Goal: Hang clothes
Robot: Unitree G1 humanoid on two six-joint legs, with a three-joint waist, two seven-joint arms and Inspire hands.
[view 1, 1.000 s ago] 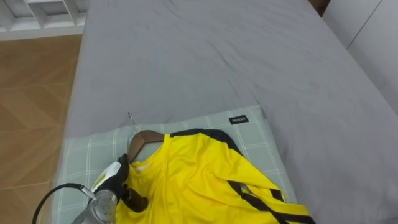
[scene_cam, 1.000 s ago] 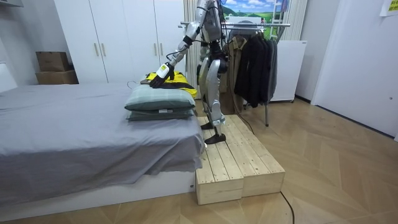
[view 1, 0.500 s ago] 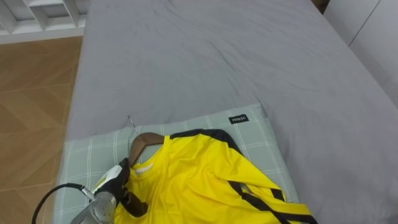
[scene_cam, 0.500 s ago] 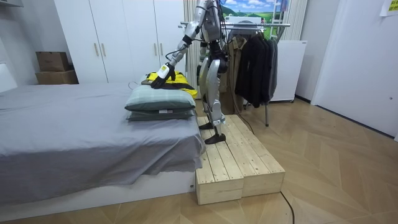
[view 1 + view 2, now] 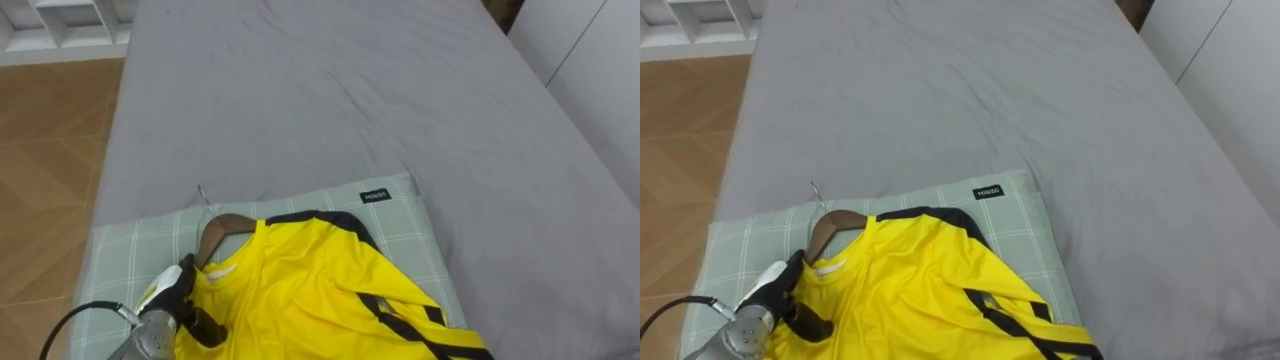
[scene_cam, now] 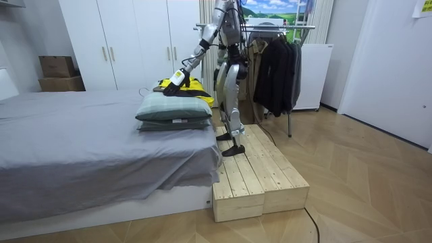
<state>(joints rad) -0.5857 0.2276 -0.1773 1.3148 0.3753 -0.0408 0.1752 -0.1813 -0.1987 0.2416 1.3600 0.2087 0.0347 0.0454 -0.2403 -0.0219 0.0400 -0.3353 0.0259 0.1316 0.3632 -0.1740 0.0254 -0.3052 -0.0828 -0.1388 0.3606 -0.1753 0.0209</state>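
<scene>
1. At the far left, a wooden floor (image 5: 45, 160) runs along the bed's edge.
2. The left hand (image 5: 178, 298) comes in at the lower left. Its dark fingers (image 5: 187, 272) and thumb are open at the shoulder edge of the yellow jersey (image 5: 300, 300), not holding it.
3. Just above the hand, a wooden hanger (image 5: 214, 231) sits inside the jersey's neck. Its metal hook (image 5: 203, 193) points away from the robot.
4. The jersey, with black stripes, lies spread over a green checked pillow (image 5: 130, 250).
5. A small black label (image 5: 375, 196) sits at the pillow's far right corner.
6. The grey bed sheet (image 5: 350, 100) stretches beyond and to the right of the pillow.
7. In the room view, that pillow tops a second pillow (image 6: 174, 124) at the bed's end. The robot stands just to their right on a wooden platform (image 6: 260, 179), its left arm reaching over the jersey.
8. Behind the robot, on the room view's right, a clothes rack (image 6: 278, 61) holds dark coats.
</scene>
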